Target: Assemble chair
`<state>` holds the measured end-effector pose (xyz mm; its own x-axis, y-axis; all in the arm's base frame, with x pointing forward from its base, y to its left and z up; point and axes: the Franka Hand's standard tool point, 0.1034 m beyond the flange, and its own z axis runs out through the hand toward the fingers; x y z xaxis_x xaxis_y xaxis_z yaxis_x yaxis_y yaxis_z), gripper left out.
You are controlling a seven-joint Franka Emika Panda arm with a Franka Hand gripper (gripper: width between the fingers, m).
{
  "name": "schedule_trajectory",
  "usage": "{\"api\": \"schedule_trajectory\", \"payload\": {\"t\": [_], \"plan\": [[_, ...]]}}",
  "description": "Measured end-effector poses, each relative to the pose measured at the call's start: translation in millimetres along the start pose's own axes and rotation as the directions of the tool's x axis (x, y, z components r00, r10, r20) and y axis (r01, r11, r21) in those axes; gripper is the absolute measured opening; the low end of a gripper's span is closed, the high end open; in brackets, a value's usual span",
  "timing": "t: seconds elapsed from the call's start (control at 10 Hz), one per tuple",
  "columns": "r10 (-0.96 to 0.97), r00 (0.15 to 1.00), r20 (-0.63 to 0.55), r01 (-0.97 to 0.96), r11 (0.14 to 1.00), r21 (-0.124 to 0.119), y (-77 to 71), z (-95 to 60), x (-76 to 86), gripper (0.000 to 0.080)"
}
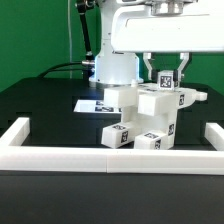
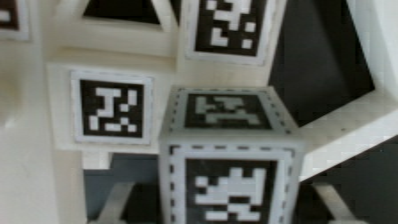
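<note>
Part-built chair point(image 1: 143, 122) stands on the table point(image 1: 45, 110), toward the exterior view's right, just behind the near white rail point(image 1: 110, 157), with the gripper point(image 1: 166, 75) above, pinching the chair's tagged top.

Under the pincer point(image 1: 166, 72) spreads a black tabletop point(image 1: 40, 112). A white rail point(image 1: 110, 153) fences its near edge, in front of and below the pincer, with a short arm at each end. The marker board point(image 1: 88, 103) lies flat, lower than the pincer, toward the exterior view's left. A green backdrop point(image 1: 40, 35) stands behind.
</note>
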<state>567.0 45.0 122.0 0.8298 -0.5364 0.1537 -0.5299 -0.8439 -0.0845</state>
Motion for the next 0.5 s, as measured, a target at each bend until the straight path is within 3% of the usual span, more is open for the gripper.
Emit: {"api": "schedule_trajectory", "payload": {"t": [0.5], "plan": [[0.316, 0.949, 0.011, -0.317, 0.949, 0.009, -2.5, 0.6, -2.5, 0.0287]]}}
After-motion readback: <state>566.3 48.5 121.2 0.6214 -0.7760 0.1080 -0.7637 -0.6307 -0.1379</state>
